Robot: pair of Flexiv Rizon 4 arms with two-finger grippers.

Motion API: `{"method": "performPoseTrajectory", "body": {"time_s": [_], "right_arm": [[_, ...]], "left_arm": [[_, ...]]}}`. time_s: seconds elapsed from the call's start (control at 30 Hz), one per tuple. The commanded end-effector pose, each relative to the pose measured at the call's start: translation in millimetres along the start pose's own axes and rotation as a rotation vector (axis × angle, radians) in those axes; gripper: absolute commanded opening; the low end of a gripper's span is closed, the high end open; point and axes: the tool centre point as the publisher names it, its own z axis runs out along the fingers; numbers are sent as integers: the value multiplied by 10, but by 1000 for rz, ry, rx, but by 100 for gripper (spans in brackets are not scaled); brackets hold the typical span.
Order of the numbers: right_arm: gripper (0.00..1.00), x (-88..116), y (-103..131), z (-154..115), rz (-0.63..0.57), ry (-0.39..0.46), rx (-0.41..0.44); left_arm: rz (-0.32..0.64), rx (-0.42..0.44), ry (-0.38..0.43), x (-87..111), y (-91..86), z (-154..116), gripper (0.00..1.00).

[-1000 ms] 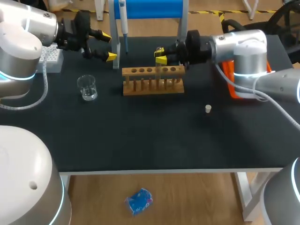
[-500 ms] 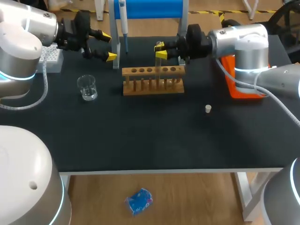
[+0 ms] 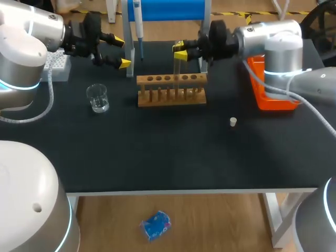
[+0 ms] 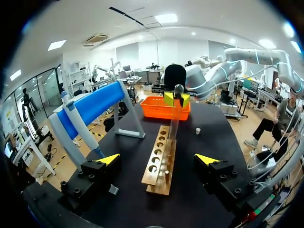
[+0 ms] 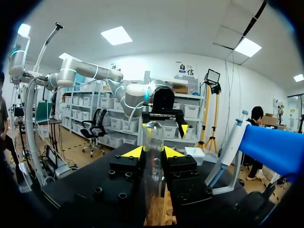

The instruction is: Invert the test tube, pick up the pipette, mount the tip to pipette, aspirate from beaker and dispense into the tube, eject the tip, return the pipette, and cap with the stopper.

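Standing vertical, rounded end up: test tube [image 3: 177,68]

Looks down from above and behind on the whole table [image 3: 157,152]; peers low and close from each wrist, facing one another across the rack [image 3: 171,80] and test tube [image 3: 177,67], seen in all.

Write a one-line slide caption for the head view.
Right gripper shut on a clear glass test tube upright at the light wooden tube rack; left gripper open and empty.
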Motion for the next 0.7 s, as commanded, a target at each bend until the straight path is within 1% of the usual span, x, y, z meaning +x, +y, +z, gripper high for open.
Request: {"method": "performPoseTrajectory", "body": {"time_s": [0.03,0.17,0.23,0.37,0.47,0.5,0.53,0.57,0.6,0.63,0.67,0.7], "right_arm": [[0,53,123,-37,-7,-5,6],[0,78,258,-58,-28,2,1],[0,89,315,-72,-2,-2,-13],[0,115,369,-97,151,-19,-47],[0,138,385,-119,335,-3,-75],[0,143,384,-128,383,1,-80],[0,152,384,-137,493,19,-124],[0,156,383,-143,597,50,-171],[0,159,387,-147,660,78,-205],[0,157,397,-157,700,81,-206],[0,142,408,-177,702,72,-173],[0,142,408,-177,702,72,-173]], "left_arm": [[0,-1,-2,11,-2,-3,100],[0,-1,-2,11,-2,-3,100],[0,-1,-2,11,-2,-3,100],[0,-1,-2,11,-2,-3,100],[0,-1,-2,11,-2,-3,100],[80,17,-22,24,-62,-25,100],[180,54,-46,51,-129,-47,100],[287,51,-72,94,-194,-67,100],[353,26,-91,127,-244,-65,100],[365,36,-108,131,-280,-60,100],[361,29,-137,117,-310,-54,100],[340,6,-139,88,-327,-39,100]]}}
